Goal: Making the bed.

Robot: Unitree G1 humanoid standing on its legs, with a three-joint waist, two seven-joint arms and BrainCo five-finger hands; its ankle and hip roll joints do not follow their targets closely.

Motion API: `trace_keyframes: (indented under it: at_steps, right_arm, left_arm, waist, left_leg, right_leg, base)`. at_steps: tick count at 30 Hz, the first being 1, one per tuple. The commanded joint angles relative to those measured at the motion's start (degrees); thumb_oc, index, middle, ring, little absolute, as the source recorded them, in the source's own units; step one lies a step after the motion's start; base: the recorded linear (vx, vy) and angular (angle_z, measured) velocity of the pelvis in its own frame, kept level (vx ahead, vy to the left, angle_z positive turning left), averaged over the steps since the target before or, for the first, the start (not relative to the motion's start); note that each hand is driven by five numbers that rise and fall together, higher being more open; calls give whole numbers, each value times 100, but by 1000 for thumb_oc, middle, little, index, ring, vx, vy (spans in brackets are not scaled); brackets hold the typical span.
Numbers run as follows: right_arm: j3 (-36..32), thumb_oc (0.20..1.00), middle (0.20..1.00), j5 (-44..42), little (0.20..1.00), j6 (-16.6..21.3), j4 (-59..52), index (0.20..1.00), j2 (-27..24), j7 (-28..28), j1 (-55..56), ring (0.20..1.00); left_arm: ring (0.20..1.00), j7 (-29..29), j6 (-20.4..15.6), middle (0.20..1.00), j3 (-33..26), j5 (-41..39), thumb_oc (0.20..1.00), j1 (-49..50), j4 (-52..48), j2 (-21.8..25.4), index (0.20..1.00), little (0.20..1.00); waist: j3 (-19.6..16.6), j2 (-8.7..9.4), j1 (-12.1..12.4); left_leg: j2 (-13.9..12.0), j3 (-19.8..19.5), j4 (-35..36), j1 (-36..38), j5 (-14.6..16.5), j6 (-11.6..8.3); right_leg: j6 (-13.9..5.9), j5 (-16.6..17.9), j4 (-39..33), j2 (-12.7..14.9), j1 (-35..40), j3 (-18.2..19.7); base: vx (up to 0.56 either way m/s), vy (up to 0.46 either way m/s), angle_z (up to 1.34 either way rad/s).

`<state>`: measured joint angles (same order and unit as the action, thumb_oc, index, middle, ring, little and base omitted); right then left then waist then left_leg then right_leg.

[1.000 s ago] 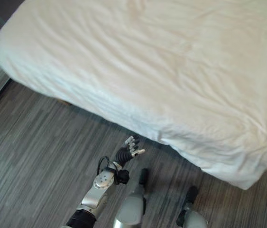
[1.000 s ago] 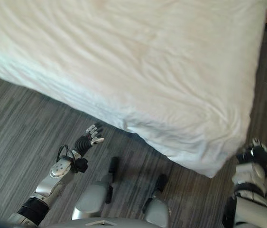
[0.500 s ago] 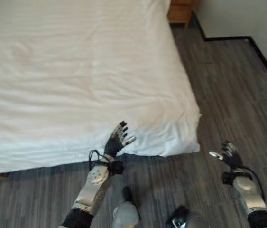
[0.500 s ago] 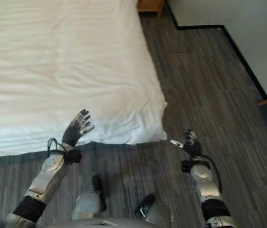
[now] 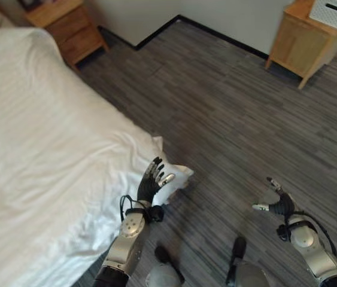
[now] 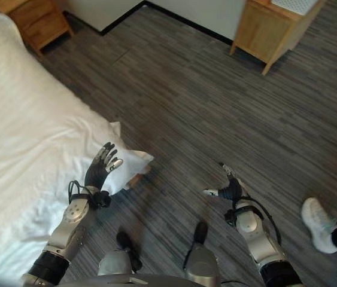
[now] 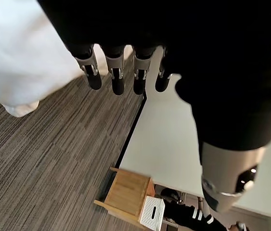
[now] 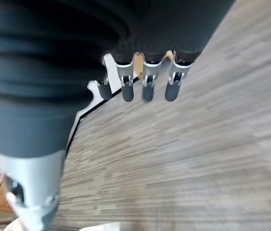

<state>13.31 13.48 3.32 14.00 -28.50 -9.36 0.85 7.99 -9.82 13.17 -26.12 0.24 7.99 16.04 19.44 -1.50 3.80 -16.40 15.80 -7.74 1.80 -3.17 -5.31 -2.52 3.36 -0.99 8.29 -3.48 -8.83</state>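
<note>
A big bed with a soft white sheet (image 5: 42, 167) lies on the robot's left side, and its wrinkled corner (image 5: 171, 176) pokes out over the grey striped wood floor (image 5: 228, 113). The left hand (image 5: 152, 179) is held up just in front of that corner, with its fingers (image 7: 117, 77) straight and a little spread, holding nothing. It looks very close to the sheet, but I cannot tell if it touches it. The right hand (image 6: 228, 190) hangs over the bare floor, well apart from the bed, and its fingers (image 8: 147, 85) are straight and loose too, holding nothing. A small brown wooden bedside cabinet (image 5: 66, 27) stands by the far side of the bed, near the pale wall with a dark strip along the bottom (image 5: 156, 12). Another light brown wooden cabinet (image 5: 303, 36) stands against the wall further to the right, with a white box with holes (image 5: 334, 11) on top. A person's white shoe (image 6: 319, 224) shows on the floor beside the right arm.
</note>
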Motion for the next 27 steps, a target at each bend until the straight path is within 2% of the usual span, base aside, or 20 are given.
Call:
trace_keyframes:
  at_steps: [1,3,5,6,8,9,10,11,13,14,15,16,19,20,22,23,24,26,27]
  right_arm:
    - [-277,1000,1000,-17,1000,331,-476,1000,-249,-89,-217,1000]
    - [-325,1000,1000,-189,1000,364,-563,1000,-247,-130,-242,1000]
    - [-383,1000,1000,-233,1000,340,-654,1000,-254,-195,-278,1000]
    - [-410,1000,1000,-265,1000,332,-707,1000,-208,-253,-296,1000]
    - [-420,1000,1000,-315,1000,304,-781,1000,-134,-300,-354,1000]
    - [-402,1000,1000,-341,1000,296,-821,1000,-104,-321,-406,1000]
    - [-382,1000,1000,-395,1000,287,-844,1000,-55,-333,-484,1000]
    - [-381,1000,1000,-396,1000,286,-843,1000,-53,-334,-486,1000]
    - [-369,1000,1000,-477,1000,287,-857,1000,12,-369,-559,1000]
    - [-387,1000,1000,-482,1000,296,-903,1000,42,-328,-519,1000]
    - [-384,1000,1000,-439,1000,285,-924,1000,67,-320,-489,1000]
    - [-382,1000,1000,-387,1000,269,-949,1000,97,-301,-457,1000]
    - [-373,1000,1000,-330,1000,271,-937,1000,150,-316,-414,1000]
    - [-401,1000,1000,-244,1000,277,-932,1000,213,-345,-350,1000]
    - [-380,1000,1000,-224,1000,270,-946,1000,284,-382,-329,1000]
    - [-382,1000,1000,-220,1000,270,-989,1000,311,-390,-326,1000]
    - [-375,1000,1000,-185,1000,270,-1036,1000,322,-389,-329,1000]
    - [-386,1000,1000,-152,1000,280,-1081,1000,383,-412,-357,1000]
    - [-405,1000,1000,-162,1000,280,-1105,1000,414,-423,-345,1000]
  left_arm:
    - [1000,40,-415,1000,107,174,1000,-311,-314,-182,1000,1000]
    - [1000,106,-410,1000,157,241,1000,-397,-263,-197,1000,1000]
    - [1000,116,-400,1000,204,249,1000,-512,-237,-232,1000,1000]
    - [1000,149,-394,1000,240,264,1000,-547,-247,-257,1000,1000]
    - [1000,215,-372,1000,266,264,1000,-621,-224,-273,1000,1000]
    - [1000,268,-354,1000,258,283,1000,-651,-200,-274,1000,1000]
    - [1000,351,-330,1000,236,347,1000,-672,-186,-281,1000,1000]
    - [1000,354,-330,1000,236,349,1000,-673,-185,-280,1000,1000]
    - [1000,404,-334,1000,216,333,1000,-692,-192,-297,1000,1000]
    - [1000,375,-358,1000,181,289,1000,-665,-235,-290,1000,1000]
    - [1000,370,-332,1000,191,276,1000,-644,-272,-271,1000,1000]
    - [1000,385,-324,1000,204,283,1000,-644,-305,-245,1000,1000]
    - [1000,408,-301,1000,209,332,1000,-649,-317,-205,1000,1000]
    - [1000,424,-267,1000,273,332,1000,-726,-375,-61,1000,1000]
    - [1000,447,-233,1000,360,380,1000,-830,-441,75,1000,1000]
    - [1000,471,-217,1000,388,405,1000,-863,-470,126,1000,1000]
    - [1000,497,-227,1000,411,437,1000,-889,-495,163,1000,1000]
    - [1000,573,-237,1000,417,515,1000,-972,-489,217,1000,1000]
    - [1000,600,-241,1000,410,532,1000,-1002,-489,235,1000,1000]
  waist:
    - [52,-58,74]
    - [62,-48,36]
    - [132,27,78]
    - [170,51,111]
    - [163,31,190]
    - [123,7,241]
    - [67,-26,319]
    - [74,-8,329]
    - [60,49,417]
    - [-12,76,423]
    - [-43,104,451]
    - [-74,130,451]
    - [-134,209,472]
    - [-212,447,535]
    - [-186,570,452]
    - [-168,559,407]
    - [-136,518,320]
    - [-106,353,187]
    - [-79,303,118]
  left_leg:
    - [734,-923,198,-554,256,-64]
    - [861,-973,28,-570,250,-50]
    - [1239,-1069,-250,-1002,379,36]
    - [1459,-1033,-281,-1246,379,88]
    - [1614,-781,-90,-1538,197,136]
    - [1567,-595,102,-1665,13,146]
    - [1378,-347,538,-1859,-278,120]
    - [1397,-329,572,-1829,-288,121]
    - [1131,-131,792,-2080,-453,55]
    - [1030,-4,964,-2012,-451,90]
    - [949,77,986,-1994,-602,103]
    - [920,84,1012,-1943,-702,144]
    - [926,94,1080,-1877,-735,194]
    - [1010,128,933,-1779,-625,329]
    - [1136,117,906,-1437,-410,459]
    - [1157,75,922,-1254,-321,516]
    - [1197,-54,1018,-1014,-231,574]
    - [1164,-254,1186,-644,-77,598]
    - [1147,-336,1224,-534,-18,582]
  right_leg:
    - [-280,-788,-155,-178,673,-66]
    - [-246,-766,-217,-224,655,53]
    - [-197,-777,-286,-211,707,126]
    - [-189,-792,-282,-255,743,202]
    - [-180,-891,-299,-425,851,405]
    - [-183,-985,-348,-525,986,529]
    - [-235,-1129,-401,-606,1244,634]
    - [-241,-1141,-401,-585,1254,644]
    - [-316,-1308,-401,-521,1511,669]
    - [-405,-1379,-401,-471,1638,653]
    - [-472,-1425,-401,-413,1777,627]
    - [-489,-1463,-344,-364,1822,613]
    - [-520,-1524,-211,-314,1821,613]
    - [-704,-1328,443,-185,1743,591]
    - [-1005,-856,1513,-103,1388,539]
    - [-1114,-434,2057,-126,1131,608]
    - [-1145,-161,2616,-217,856,689]
    - [-1126,-76,3242,-154,273,568]
    - [-1082,-97,3222,19,74,392]
  base:
    - [190,-196,-144]
    - [96,-59,-103]
    - [88,-74,-91]
    - [133,-63,-68]
    - [229,2,-77]
    - [510,114,-76]
    - [441,107,-56]
    - [439,123,-46]
    - [403,121,-43]
    - [532,167,-44]
    - [468,150,-46]
    - [288,96,-40]
    - [282,96,-47]
    - [413,94,-37]
    - [432,142,-16]
    - [361,152,6]
    - [362,154,23]
    - [406,108,94]
    - [421,33,85]
